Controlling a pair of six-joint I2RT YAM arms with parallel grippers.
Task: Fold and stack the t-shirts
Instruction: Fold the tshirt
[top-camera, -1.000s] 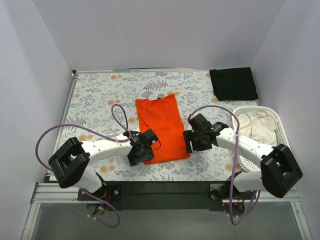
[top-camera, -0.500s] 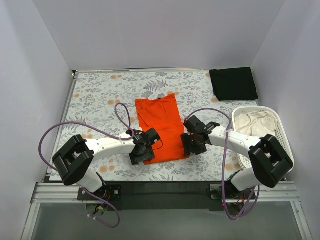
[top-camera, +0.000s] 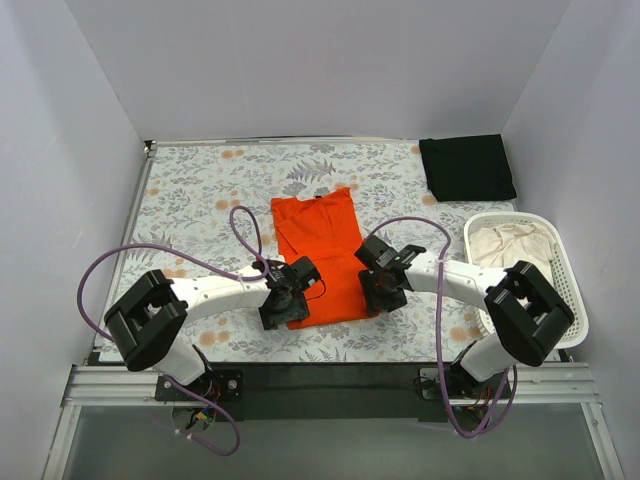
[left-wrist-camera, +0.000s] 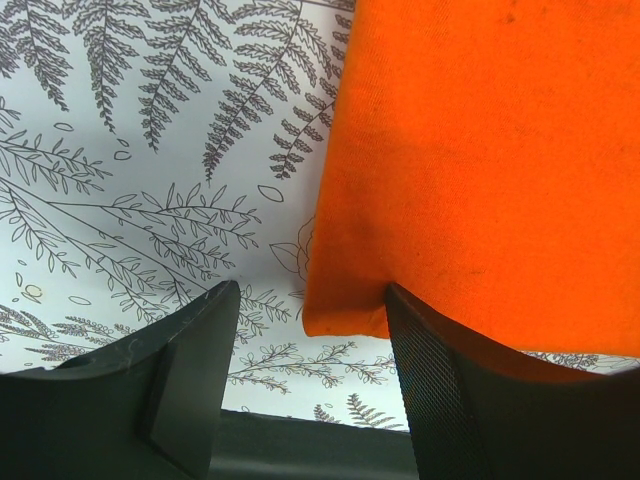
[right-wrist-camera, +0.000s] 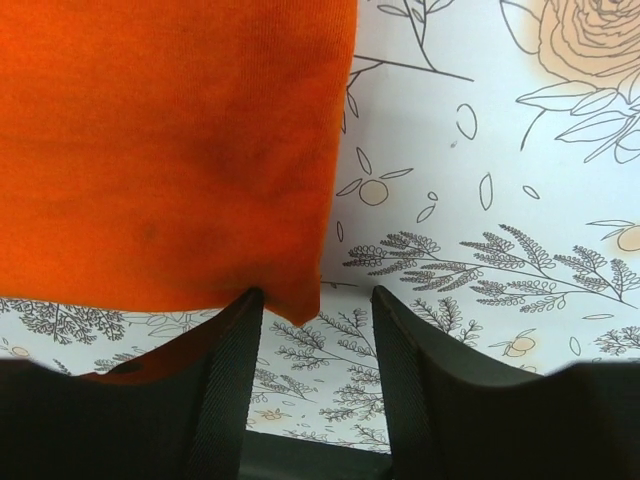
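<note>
The orange t-shirt (top-camera: 322, 250) lies flat as a long folded strip in the middle of the floral table. The black t-shirt (top-camera: 466, 167) lies folded at the back right corner. My left gripper (top-camera: 286, 306) is open over the shirt's near left corner (left-wrist-camera: 345, 310); that corner lies between the jaws, one finger on the cloth. My right gripper (top-camera: 383, 291) is open over the near right corner (right-wrist-camera: 300, 300), which also lies between its jaws.
A white slatted basket (top-camera: 566, 290) with pale cloth in it stands at the right edge of the table. The table's dark front edge shows just below both grippers. White walls enclose the table on three sides.
My right gripper has moved left, closer to the shirt's near right corner. My left gripper has shifted slightly right at the near left corner. The shirts have not moved.
</note>
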